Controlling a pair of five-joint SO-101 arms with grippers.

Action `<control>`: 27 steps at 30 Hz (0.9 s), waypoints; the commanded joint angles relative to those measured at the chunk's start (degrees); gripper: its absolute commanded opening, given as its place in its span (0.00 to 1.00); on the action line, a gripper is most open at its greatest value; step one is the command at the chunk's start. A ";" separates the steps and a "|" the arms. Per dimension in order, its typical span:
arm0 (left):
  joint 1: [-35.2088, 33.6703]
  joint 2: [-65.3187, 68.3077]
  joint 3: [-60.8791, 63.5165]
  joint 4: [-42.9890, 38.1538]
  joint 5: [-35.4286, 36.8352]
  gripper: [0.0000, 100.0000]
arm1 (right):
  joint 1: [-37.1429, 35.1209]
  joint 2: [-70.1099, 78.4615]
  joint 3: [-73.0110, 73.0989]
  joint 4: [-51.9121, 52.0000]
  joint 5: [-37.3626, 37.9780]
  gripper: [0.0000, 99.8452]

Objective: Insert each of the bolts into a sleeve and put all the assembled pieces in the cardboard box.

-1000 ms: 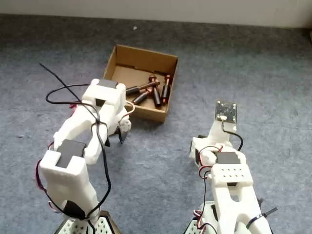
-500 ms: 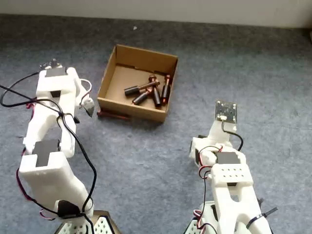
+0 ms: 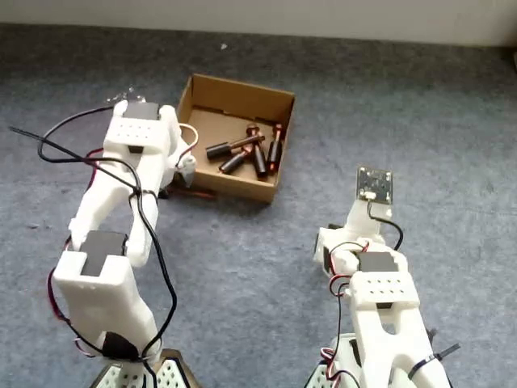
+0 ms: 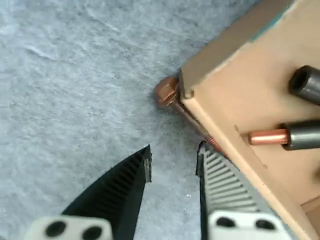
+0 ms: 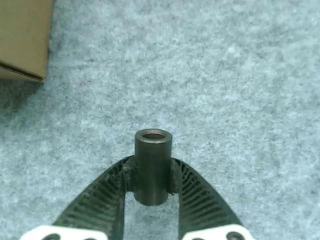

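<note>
Swinging back in from 9 o'clock, our left hand (image 4: 173, 154) now hangs released over the bolt (image 4: 167, 91), wedged against the cardboard box (image 4: 227, 44) at its 7 o'clock. Our right hand (image 5: 151, 167) waits, clenched on a sleeve (image 5: 152, 150). We judge the last pairing is close.

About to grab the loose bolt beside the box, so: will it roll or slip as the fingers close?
Likely stiff and heavy for its size: the bolt looks like copper-coloured metal. Its round shank may roll, though the cardboard box wall alongside it should block that. The ribbed left gripper should limit slip.
</note>
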 commanded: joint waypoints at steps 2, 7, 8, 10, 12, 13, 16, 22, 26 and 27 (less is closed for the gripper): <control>2.42 -0.31 5.76 -11.60 2.55 0.16 | 0.66 -1.45 -0.31 -1.10 -0.09 0.00; 2.42 -0.31 8.92 -15.91 2.73 0.26 | 0.66 -1.45 -0.31 -1.10 -0.09 0.00; 2.42 -0.22 8.92 -15.91 2.73 0.29 | 0.66 -1.45 -0.31 -1.10 -0.09 0.00; 2.86 -0.04 9.19 -15.82 3.69 0.32 | 0.66 -1.45 -0.31 -1.10 -0.09 0.00; 3.38 1.71 8.66 -15.82 4.40 0.32 | 0.66 -1.45 -0.31 -1.10 -0.09 0.00; 3.47 3.03 7.69 -16.00 4.40 0.32 | 0.66 -1.45 -0.31 -1.10 -0.09 0.00; 3.74 8.48 3.30 -14.33 4.40 0.32 | 0.66 -1.45 -0.31 -1.10 -0.09 0.00; 3.74 16.75 -8.04 -2.29 4.22 0.29 | 0.66 -1.45 -0.31 -1.10 -0.09 0.00; 3.12 20.26 -11.91 0.97 4.31 0.13 | 0.66 -1.45 -0.31 -1.10 -0.09 0.00; 2.77 20.79 -12.26 0.97 4.31 0.08 | 0.66 -1.45 -0.31 -1.10 -0.09 0.00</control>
